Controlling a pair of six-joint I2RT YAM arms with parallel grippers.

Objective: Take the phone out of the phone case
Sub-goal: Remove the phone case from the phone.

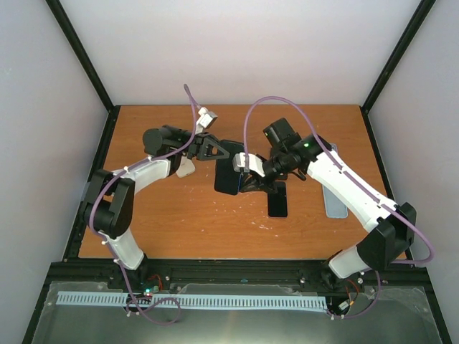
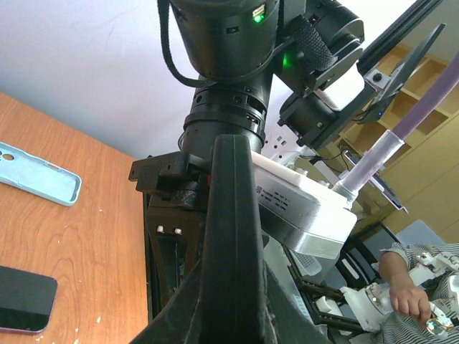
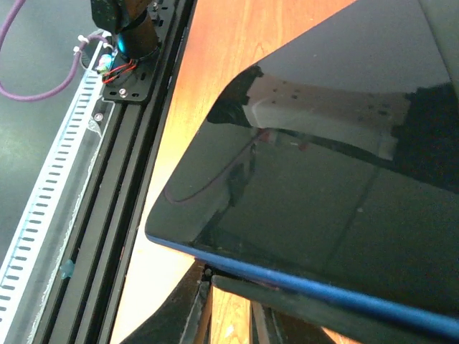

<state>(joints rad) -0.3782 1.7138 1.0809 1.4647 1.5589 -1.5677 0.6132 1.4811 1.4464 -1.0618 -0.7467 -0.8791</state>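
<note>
The right gripper (image 1: 249, 174) has its jaws partly open at the edge of the dark, blue-rimmed phone (image 1: 226, 179), tilted up over the middle of the desk (image 1: 179, 218). The left gripper (image 1: 214, 149) is hovering at the phone's far end, and its jaws are clenched on the phone. A second dark phone (image 1: 278, 201) is lying flat beside them, and a light blue phone case (image 1: 335, 197) is lying further right.

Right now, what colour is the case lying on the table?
The case is pale blue, clearest in the left wrist view.
</note>
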